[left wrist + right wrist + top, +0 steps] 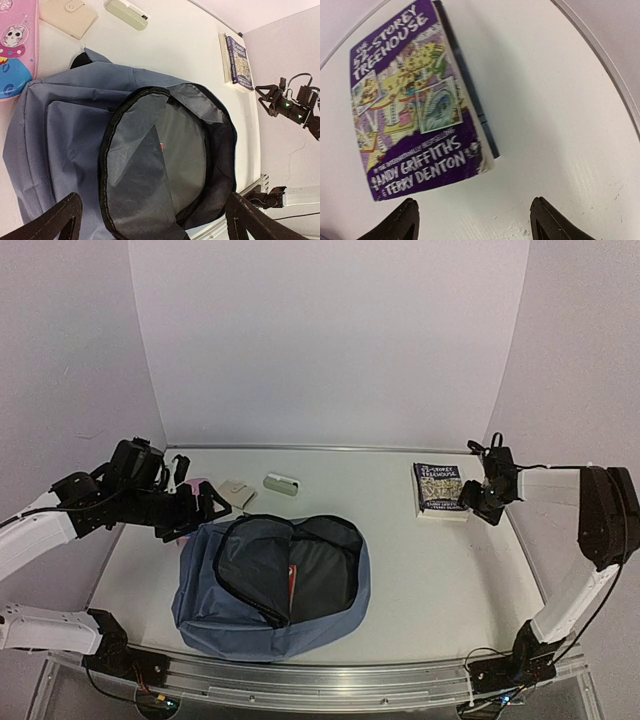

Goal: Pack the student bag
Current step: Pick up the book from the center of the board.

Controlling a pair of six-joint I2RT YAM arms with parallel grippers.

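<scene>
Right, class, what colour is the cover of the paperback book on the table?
Mostly purple with white lettering; the paperback book shows best in the right wrist view.

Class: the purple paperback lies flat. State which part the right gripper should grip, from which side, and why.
Probably the paperback by its short edge below the authors' names, right gripper coming low from that side. It lies flat, cover up, so only thin edges offer purchase; that edge faces the open jaws.
</scene>
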